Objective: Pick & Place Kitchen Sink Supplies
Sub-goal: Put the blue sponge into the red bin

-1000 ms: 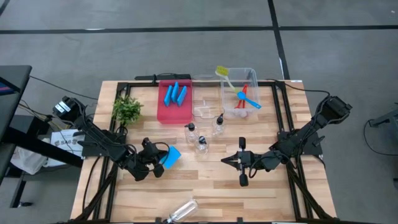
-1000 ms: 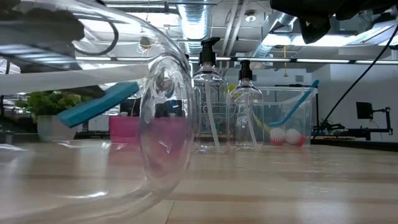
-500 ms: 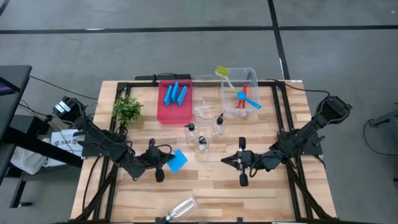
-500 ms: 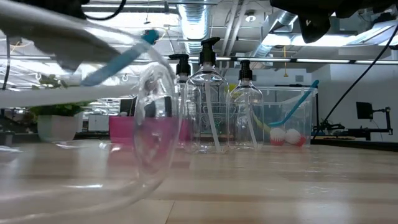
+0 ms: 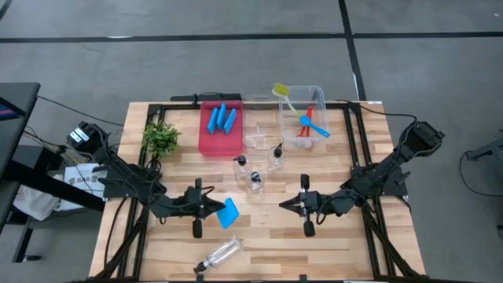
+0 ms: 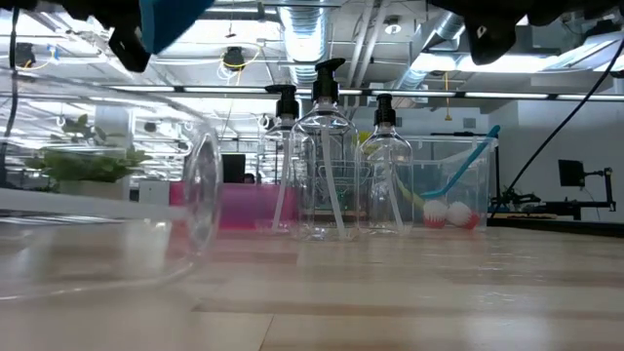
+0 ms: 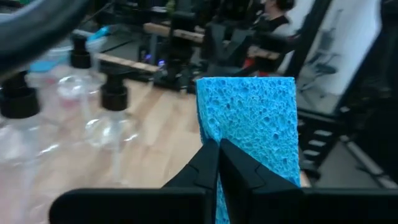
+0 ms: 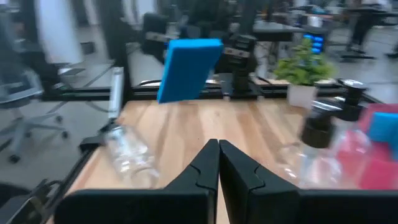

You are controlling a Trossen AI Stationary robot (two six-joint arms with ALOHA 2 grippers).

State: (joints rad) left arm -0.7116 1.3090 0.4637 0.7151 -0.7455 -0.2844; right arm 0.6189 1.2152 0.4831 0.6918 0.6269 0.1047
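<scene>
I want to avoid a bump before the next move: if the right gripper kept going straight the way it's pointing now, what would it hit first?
Most likely the blue sponge held by the left gripper. The right gripper, shut and empty, points across the table at it, with bare wood between. The sponge hangs above the tabletop, so heights may not quite match.

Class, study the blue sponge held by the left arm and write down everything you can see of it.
The blue sponge is a flat, bright-blue rectangle with a porous, foam-like surface. The left gripper has its jaws shut on one edge, so the sponge hangs clear of the wooden table, tilted, in the front-left part of the table, behind a clear bottle lying on its side. Nothing but the jaws touches it. From the right wrist view it shows as a slanted slab.
</scene>
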